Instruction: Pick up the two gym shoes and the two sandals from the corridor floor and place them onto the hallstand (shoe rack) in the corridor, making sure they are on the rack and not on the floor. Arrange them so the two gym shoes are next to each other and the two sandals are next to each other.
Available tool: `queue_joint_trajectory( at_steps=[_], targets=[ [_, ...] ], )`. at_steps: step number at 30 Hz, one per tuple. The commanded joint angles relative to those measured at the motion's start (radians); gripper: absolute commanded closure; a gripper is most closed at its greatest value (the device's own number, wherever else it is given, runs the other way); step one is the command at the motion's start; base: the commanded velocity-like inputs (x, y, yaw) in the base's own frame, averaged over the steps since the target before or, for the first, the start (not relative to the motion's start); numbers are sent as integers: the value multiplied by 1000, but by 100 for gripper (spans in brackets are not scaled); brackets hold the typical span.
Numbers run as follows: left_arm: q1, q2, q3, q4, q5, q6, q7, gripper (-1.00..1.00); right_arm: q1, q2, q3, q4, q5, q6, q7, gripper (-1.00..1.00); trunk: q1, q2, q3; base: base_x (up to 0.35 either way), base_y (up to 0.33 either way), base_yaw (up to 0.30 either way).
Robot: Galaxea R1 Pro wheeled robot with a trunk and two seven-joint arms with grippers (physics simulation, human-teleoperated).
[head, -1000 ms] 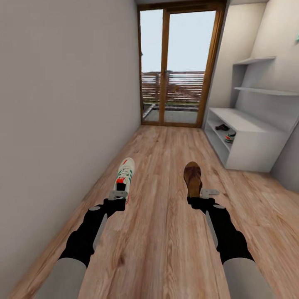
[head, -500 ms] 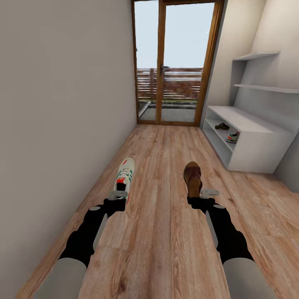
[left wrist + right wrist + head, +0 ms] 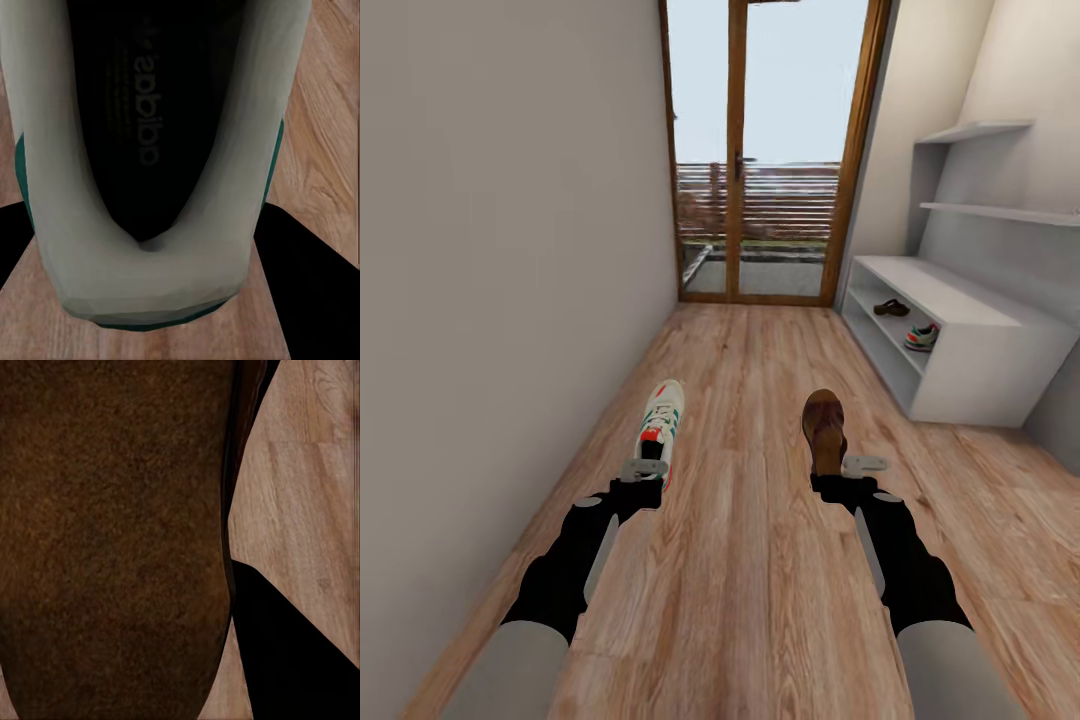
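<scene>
Gym shoe held out ahead at the heel by the left gripper, closed on it; close up in the left wrist view, heel collar and dark insole between the dark fingers. Sandal likewise carried in the right gripper, clamped at its back end, brown leather pressed against the right wrist camera. Both raised above the corridor floor, by the look of it. Since a second ago: whole head view swung, glass door slid leftward in the picture, hallstand at right grown nearer, so base or head moving, shoes unmoved relative to the arms. Already on the lower shelf: second sandal and second gym shoe, just beside each other. Probably in transit towards the rack; remaining job judged as pairing each carried shoe with its mate there.
</scene>
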Motion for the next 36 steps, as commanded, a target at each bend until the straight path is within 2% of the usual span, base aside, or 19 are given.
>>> queue_joint_trajectory(
  at_steps=[1, 9, 36],
  targets=[
    [0, -1, 3, -2, -9, 5, -7, 100, -1, 1, -3, -1, 8, 5, 6, 100, 0, 0, -1, 344, 0, -244],
    [0, -1, 3, -2, -9, 5, -7, 100, -1, 1, -3, -1, 8, 5, 6, 100, 0, 0, -1, 344, 0, -193],
    [0, -1, 3, -2, -9, 5, -7, 100, -1, 1, -3, -1, 8, 6, 7, 100, 0, 0, -8, 344, 0, -5]
  ],
)
